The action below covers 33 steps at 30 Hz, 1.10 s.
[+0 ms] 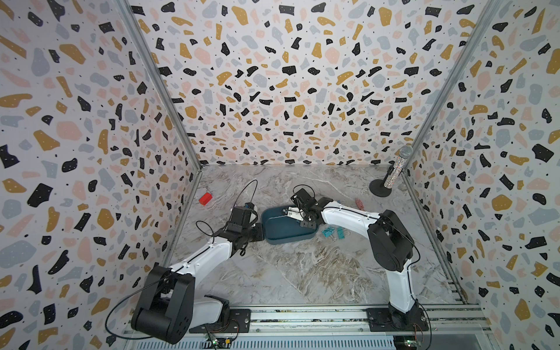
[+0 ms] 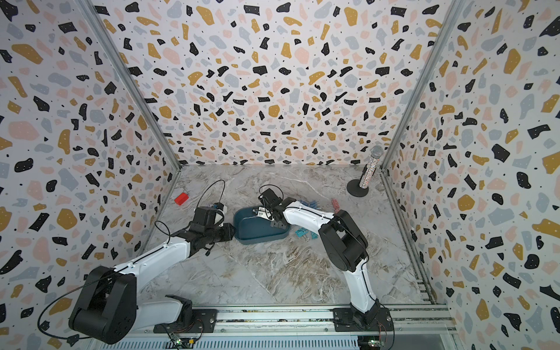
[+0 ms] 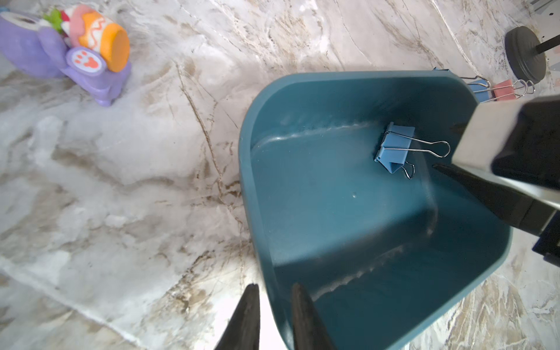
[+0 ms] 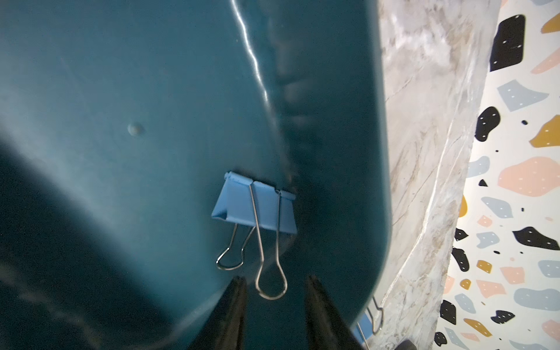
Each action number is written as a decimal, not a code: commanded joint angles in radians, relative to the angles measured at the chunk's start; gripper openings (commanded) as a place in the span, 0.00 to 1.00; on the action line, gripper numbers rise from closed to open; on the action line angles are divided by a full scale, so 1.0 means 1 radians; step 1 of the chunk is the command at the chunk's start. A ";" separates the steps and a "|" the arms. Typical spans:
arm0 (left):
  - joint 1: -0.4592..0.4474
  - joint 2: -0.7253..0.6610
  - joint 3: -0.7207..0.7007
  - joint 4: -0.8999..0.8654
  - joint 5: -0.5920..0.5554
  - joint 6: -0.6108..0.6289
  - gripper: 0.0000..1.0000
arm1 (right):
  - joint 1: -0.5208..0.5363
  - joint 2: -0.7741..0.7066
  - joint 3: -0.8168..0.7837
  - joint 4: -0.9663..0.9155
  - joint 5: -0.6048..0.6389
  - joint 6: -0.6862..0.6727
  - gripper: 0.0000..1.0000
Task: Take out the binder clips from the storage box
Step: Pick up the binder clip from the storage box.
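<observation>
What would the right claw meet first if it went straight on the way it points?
The blue binder clip: its wire handle loop lies between the open right claw tips. Behind it is the storage box floor, though depth is unclear.

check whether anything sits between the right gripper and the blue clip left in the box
Nothing visible does. The right gripper is open inside the storage box, its jaws either side of the wire handle of the blue binder clip. The left gripper pinches the box rim, away from the clip.
</observation>
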 commanded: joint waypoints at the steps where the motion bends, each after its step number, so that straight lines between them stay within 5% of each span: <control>1: -0.003 -0.013 -0.016 0.005 0.000 0.003 0.23 | 0.003 -0.002 0.024 0.009 0.021 -0.009 0.38; 22: -0.004 -0.023 -0.021 0.005 -0.001 0.004 0.23 | 0.003 0.038 0.034 0.021 0.023 -0.018 0.30; 33: -0.003 -0.025 -0.022 0.005 -0.001 0.004 0.23 | 0.003 0.005 0.014 0.035 -0.014 0.013 0.06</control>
